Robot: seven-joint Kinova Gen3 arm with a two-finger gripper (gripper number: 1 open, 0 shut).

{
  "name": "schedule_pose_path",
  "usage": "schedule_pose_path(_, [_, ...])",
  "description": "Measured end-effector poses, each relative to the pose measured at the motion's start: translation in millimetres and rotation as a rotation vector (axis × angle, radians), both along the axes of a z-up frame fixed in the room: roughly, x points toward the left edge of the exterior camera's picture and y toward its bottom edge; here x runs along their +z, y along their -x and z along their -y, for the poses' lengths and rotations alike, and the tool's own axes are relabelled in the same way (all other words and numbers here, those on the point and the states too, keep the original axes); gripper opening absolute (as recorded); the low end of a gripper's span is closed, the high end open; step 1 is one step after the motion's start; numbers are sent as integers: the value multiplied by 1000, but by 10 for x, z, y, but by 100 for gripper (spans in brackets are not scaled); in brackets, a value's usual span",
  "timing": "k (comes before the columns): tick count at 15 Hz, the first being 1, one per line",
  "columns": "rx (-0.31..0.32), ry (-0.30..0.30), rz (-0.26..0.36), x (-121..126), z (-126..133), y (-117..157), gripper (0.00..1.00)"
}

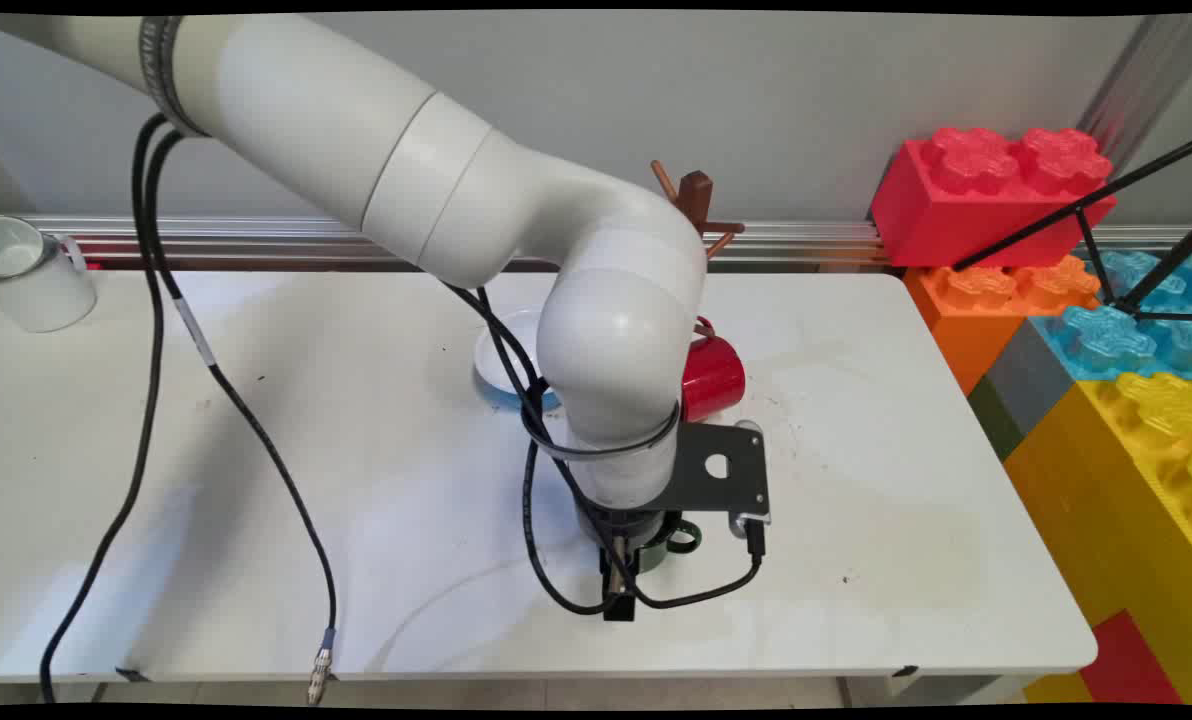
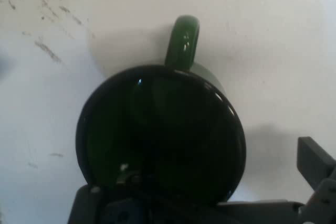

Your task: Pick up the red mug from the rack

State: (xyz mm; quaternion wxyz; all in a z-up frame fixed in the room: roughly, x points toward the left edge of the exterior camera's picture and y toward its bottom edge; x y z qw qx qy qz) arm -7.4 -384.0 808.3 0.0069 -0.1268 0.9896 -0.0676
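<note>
A mug (image 2: 160, 135) stands upright on the tabletop (image 1: 906, 520) near the middle of its near edge, directly under the claw (image 1: 624, 585), its handle (image 2: 182, 40) turned toward the right edge. Behind it, toward the tabletop's centre, a second mug (image 1: 713, 377) sits with a bowl (image 1: 504, 360) just to its left. A third mug (image 1: 31, 272) stands at the far left corner. A peg rack (image 1: 696, 205) rises at the far edge, behind the second mug.

bright even light; soft shadows; hand view dim, slightly blurred.
</note>
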Motion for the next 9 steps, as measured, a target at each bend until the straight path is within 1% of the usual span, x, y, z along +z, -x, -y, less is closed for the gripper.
schedule_pose_path(4, [27, 2, -31, 46, 31, -18, 100])
schedule_pose_path(7, [65, 6, -56, 204, 60, -103, 100])
schedule_pose_path(9, [88, 10, -86, 380, 63, -184, 100])
